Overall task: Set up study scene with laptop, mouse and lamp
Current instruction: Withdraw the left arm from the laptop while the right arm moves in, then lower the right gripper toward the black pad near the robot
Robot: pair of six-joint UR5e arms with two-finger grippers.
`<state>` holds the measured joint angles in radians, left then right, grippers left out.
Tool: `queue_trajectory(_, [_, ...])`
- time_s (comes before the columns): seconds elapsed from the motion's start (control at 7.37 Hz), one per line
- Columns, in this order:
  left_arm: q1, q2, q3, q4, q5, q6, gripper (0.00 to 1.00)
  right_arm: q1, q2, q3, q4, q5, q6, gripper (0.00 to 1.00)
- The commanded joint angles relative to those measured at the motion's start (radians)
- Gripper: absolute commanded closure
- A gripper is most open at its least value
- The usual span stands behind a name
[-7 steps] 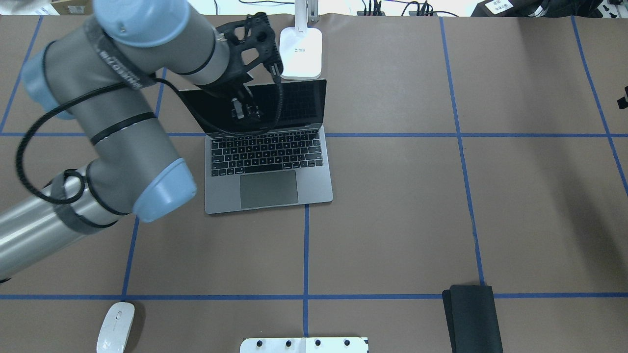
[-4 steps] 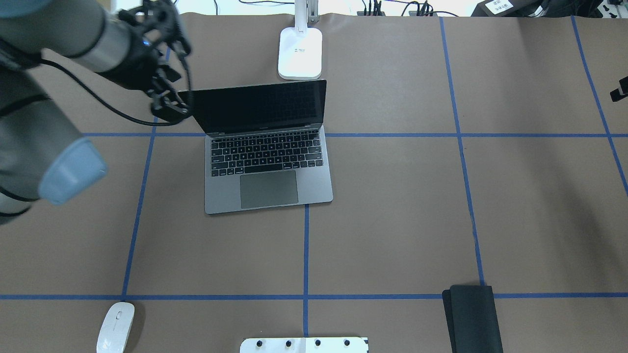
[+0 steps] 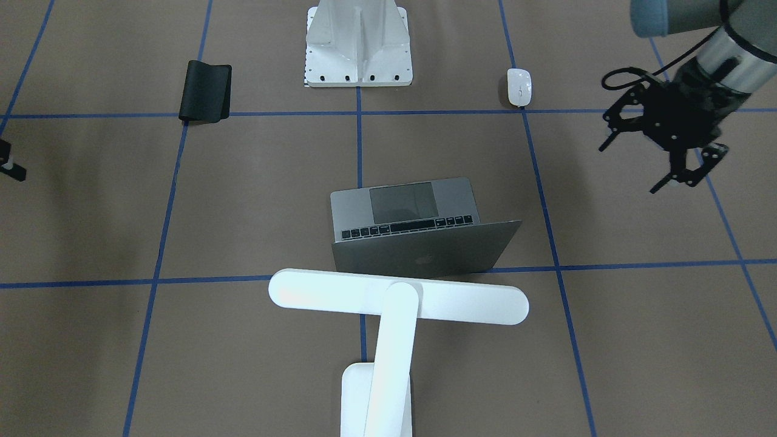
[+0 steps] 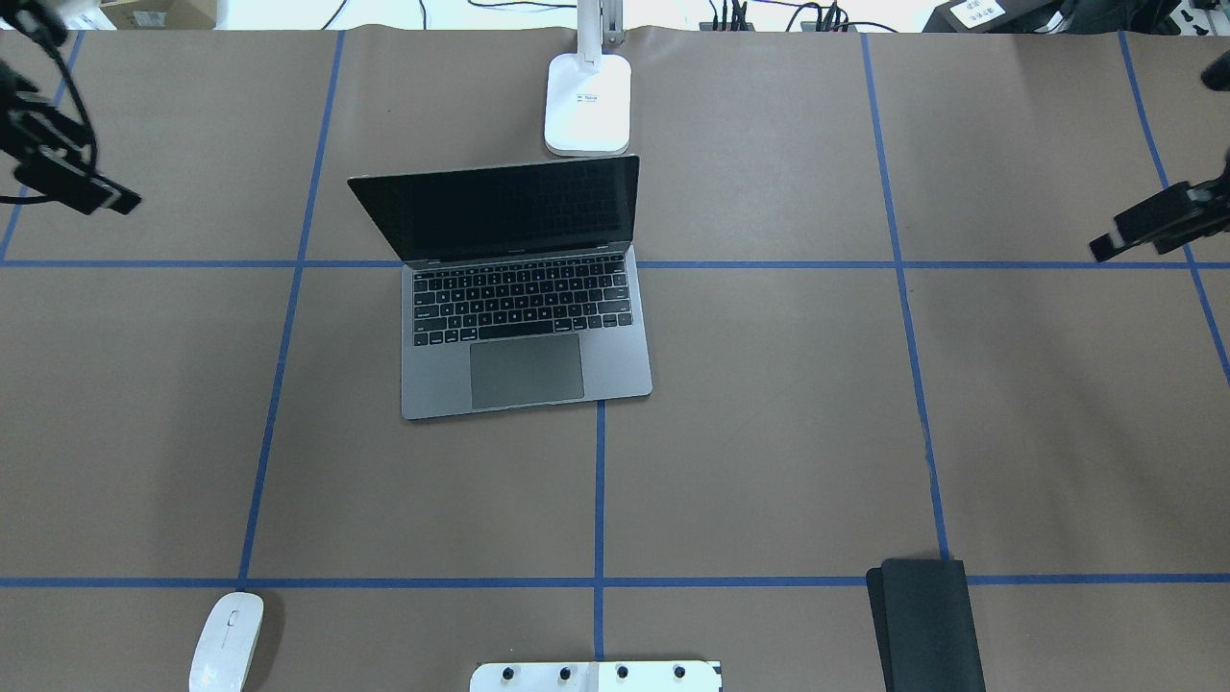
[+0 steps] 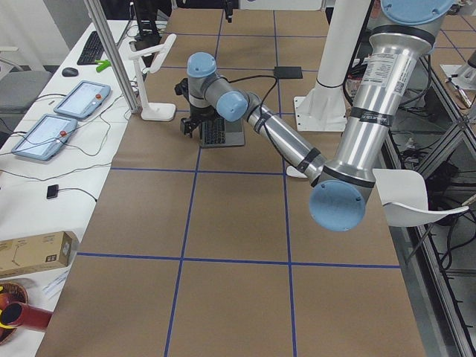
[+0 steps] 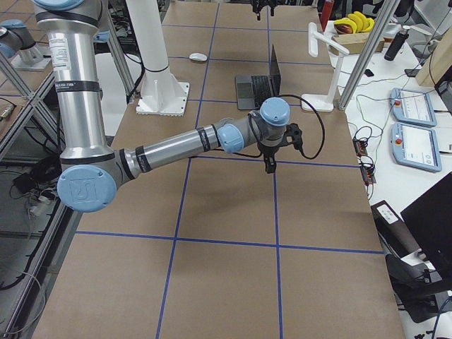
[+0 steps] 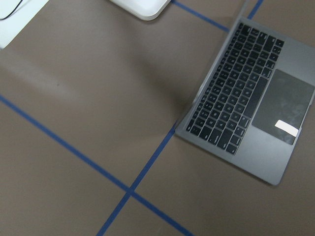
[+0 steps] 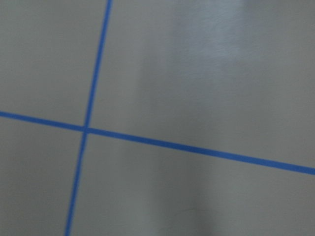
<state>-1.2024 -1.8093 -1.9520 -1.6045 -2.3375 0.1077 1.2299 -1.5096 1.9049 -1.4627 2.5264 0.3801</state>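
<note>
Brown-covered table [image 4: 769,432], blue tape lines [image 4: 750,264] in a grid. Laptop [image 4: 524,327] stands open left of centre in overhead view, screen dark, kbd toward robot. Lamp [image 4: 588,104] base just behind laptop lid, at far edge. Mouse [image 4: 227,639] at near edge, left, well apart from laptop. Black mat [image 4: 927,620] near edge, right. White pedestal [image 4: 596,676] w/ bolt holes btwn mouse & mat.

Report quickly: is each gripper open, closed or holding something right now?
Black two-finger left gripper: open, holding nothing.
Black two-finger right gripper: open, holding nothing.
</note>
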Motion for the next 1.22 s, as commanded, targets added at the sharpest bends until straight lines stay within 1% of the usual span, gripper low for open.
queue_trajectory(0.0, [-0.052,0.041,0.082,-0.002,-0.063,-0.048,0.00,-0.136,-0.093,0.055,0.218,-0.032,0.339,0.03])
queue_trajectory(0.14, [-0.055,0.074,0.079,-0.012,-0.062,-0.048,0.00,-0.200,-0.168,0.030,0.454,-0.090,0.519,0.02])
queue_trajectory(0.27, [-0.065,0.099,0.081,-0.014,-0.063,-0.049,0.00,-0.243,-0.193,0.019,0.589,-0.098,0.678,0.02])
queue_trajectory(0.41, [-0.065,0.114,0.081,-0.017,-0.063,-0.046,0.00,-0.263,-0.240,0.019,0.679,-0.097,0.773,0.02])
queue_trajectory(0.54, [-0.063,0.148,0.081,-0.020,-0.065,-0.040,0.00,-0.286,-0.317,0.019,0.788,-0.097,0.818,0.01])
queue_trajectory(0.68, [-0.065,0.169,0.076,-0.020,-0.065,-0.048,0.00,-0.329,-0.360,0.020,0.853,-0.098,0.819,0.01])
queue_trajectory(0.81, [-0.065,0.204,0.082,-0.020,-0.065,-0.090,0.00,-0.370,-0.366,0.025,0.858,-0.098,0.821,0.01])
queue_trajectory(0.95, [-0.065,0.241,0.074,-0.050,-0.066,-0.120,0.00,-0.409,-0.369,0.026,0.858,-0.103,0.821,0.01])
queue_trajectory(1.09, [-0.069,0.284,0.091,-0.134,-0.065,-0.123,0.00,-0.464,-0.368,0.028,0.858,-0.122,0.821,0.01])
